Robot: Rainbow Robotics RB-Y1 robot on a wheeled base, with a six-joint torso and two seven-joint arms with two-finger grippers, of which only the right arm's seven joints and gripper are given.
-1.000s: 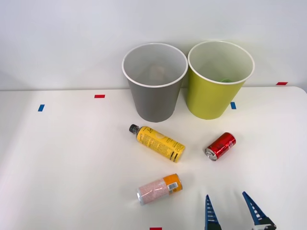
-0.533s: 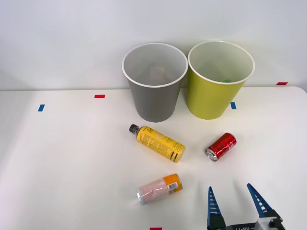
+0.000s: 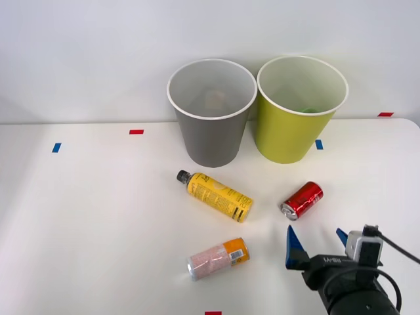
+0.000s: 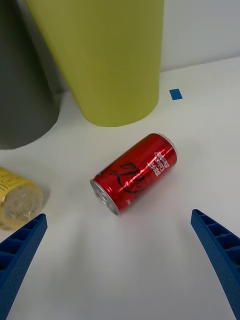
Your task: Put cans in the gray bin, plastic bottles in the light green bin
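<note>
Front view: right gripper [image 3: 316, 241] is held wide, fingers parted and empty, just near of the red can [image 3: 301, 200], which lies on its side on the white table [image 3: 98, 216]. Yellow bottle [image 3: 214, 195] and pink can [image 3: 218, 258] are seen lying to the left (both apart). Gray bin [image 3: 211, 111] and light green bin [image 3: 300, 108] stand upright at the far edge, side by side.

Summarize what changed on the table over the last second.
Only the right claw moved: it advanced from the near table edge toward the red can, fingers open, nothing held. It now sits just short of the can, which lies between its fingers in the wrist view. The red can, pink can, yellow bottle, gray bin and light green bin stayed put.
</note>
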